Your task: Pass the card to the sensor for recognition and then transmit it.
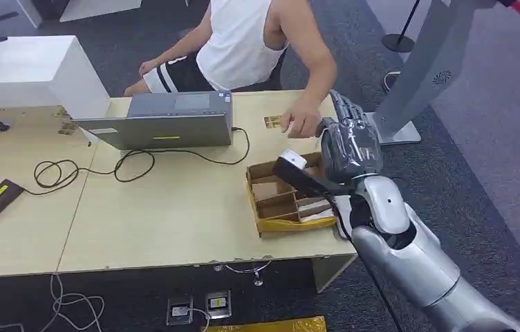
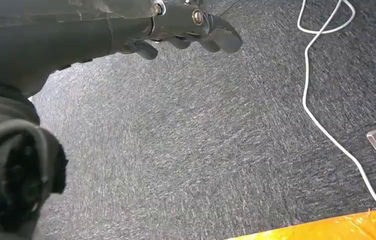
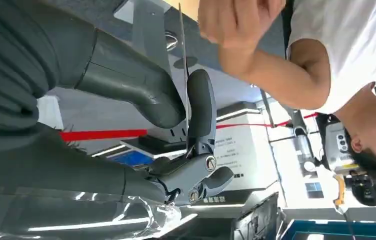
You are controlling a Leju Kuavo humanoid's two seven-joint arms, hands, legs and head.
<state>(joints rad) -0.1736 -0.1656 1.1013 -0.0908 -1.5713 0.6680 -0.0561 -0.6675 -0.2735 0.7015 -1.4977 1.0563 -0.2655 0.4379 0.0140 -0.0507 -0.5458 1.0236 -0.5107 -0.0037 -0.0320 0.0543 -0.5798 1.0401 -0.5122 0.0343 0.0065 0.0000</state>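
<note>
Right of centre in the head view, the right hand [image 1: 351, 142] is raised above the wooden table [image 1: 160, 221], facing a person's hand [image 1: 303, 124] that hovers just beside it; I cannot make out the card from here; below the hand sits a cardboard tray [image 1: 286, 200] with compartments; the dark device [image 1: 297, 173] with a white end is the camera on the right wrist; a grey laptop [image 1: 164, 121] stands at upper centre; no writing is legible.

Along the top of the left wrist view, the left hand [image 2: 181, 30] hangs over grey carpet [image 2: 201, 140], fingers loosely curled, holding nothing; a white cable [image 2: 316, 100] runs down the right side.

At centre of the right wrist view, the card [image 3: 182, 60] shows edge-on as a thin line pinched between thumb [image 3: 141, 85] and a dark finger [image 3: 199, 112]; it looks light, stiff and slick, best taken by its free end; the person's hand [image 3: 238, 20] nears that end at the top; signs behind are too small to read.
</note>
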